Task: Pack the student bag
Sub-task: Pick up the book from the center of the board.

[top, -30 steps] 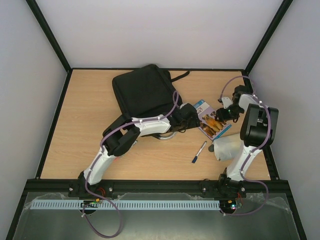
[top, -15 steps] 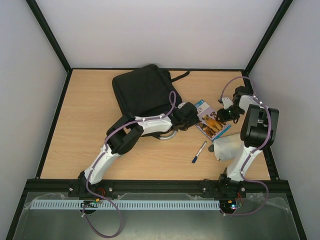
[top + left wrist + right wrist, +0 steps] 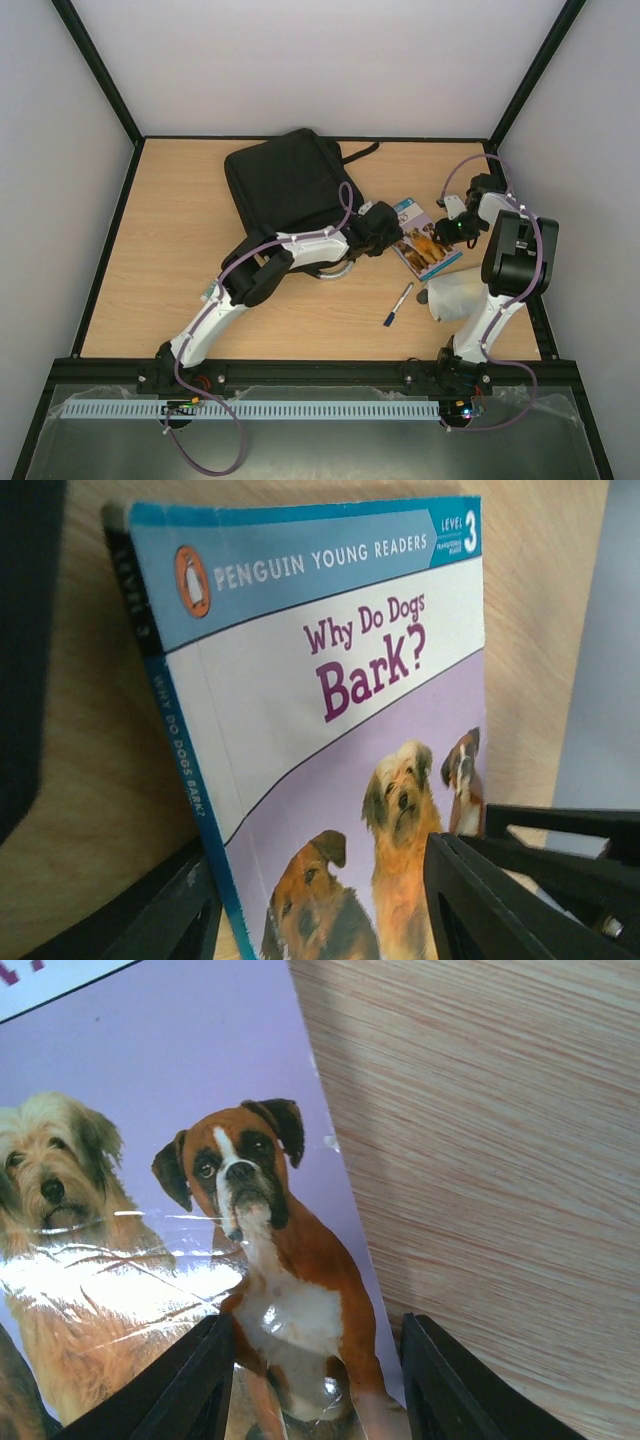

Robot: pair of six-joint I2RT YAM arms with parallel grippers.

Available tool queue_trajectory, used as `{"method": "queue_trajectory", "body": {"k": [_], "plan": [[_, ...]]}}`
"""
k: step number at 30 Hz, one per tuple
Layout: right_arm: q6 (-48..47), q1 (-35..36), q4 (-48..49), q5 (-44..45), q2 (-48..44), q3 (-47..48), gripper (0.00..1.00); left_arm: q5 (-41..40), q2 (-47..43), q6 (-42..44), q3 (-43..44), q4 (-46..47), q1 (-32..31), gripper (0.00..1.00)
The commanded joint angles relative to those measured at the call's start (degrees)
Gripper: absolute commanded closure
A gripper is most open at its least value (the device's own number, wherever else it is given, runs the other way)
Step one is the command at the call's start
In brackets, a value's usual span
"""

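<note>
Table (image 3: pixel 170 260): pale wood, walled in white, black frame posts at the corners.
Near edge: perforated white rail (image 3: pixel 300 410) across the front, both arm bases bolted just behind it.
Pen (image 3: pixel 398 303): blue-capped, lying loose on the wood ahead of the right base, same spot as a second ago.
Cream object (image 3: pixel 455 298): rounded and pale, beside the right arm's lower link, unmoved; kind not clear.
Left arm: elbow swung a little rightward and farther in than a second ago, forearm stretched toward the book.
Left gripper (image 3: pixel 390 230): at the book's left edge; in the wrist view fingers spread, one just beside the spine, the other over the cover near the dogs; no pinch to be made out.
Book (image 3: pixel 425 243): "Why Do Dogs Bark?", a Penguin Young Readers paperback, flat and face up between the two grippers, nudged slightly from its earlier place.
Right gripper (image 3: pixel 447 230): at the book's right edge, jaws apart, the cover's corner with the boxer dog between them, one finger over the cover, the other over bare wood.
Grey handle (image 3: pixel 338 273): curved loop showing under the left forearm.
Student bag (image 3: pixel 285 180): black, lying flat at the far middle of the table, left of the book, unchanged.
Strap (image 3: pixel 362 152): black, trailing from the bag's far right corner.
</note>
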Motion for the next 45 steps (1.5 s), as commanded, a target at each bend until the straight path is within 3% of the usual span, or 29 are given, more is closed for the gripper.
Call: {"method": "queue_trajectory", "body": {"k": [1,14,20,28,36,39,45], "plan": [[-0.8,0.1,-6.8,-1.1,1.2,-3.1,0.54,1.8,4.2,0.0,3.4,2.2,0.3,0.46],[-0.7,0.1,-6.7,-1.5,-0.5,-3.9,0.54,0.0,2.9,4.8,7.5,1.9,0.3,0.75],[0.4,0.1,-7.0,-3.6,-2.0,-3.4,0.55,0.2,0.8,9.8,6.5,3.9,0.8,0.94],[3.2,0.1,-9.8,-8.3,-7.6,-0.9,0.51,1.1,-7.1,19.3,1.0,5.6,3.6,0.97],[6.5,0.1,-16.0,-18.0,-19.6,2.7,0.39,13.1,-21.2,32.7,-5.7,0.4,9.0,0.98],[6.5,0.1,-18.4,-22.9,-23.8,3.9,0.35,18.1,-28.6,36.8,-12.2,-0.9,11.8,0.98],[1.2,0.1,-26.0,-39.6,-27.4,4.0,0.31,37.2,-44.2,42.8,-29.6,1.8,18.1,0.97]]}}
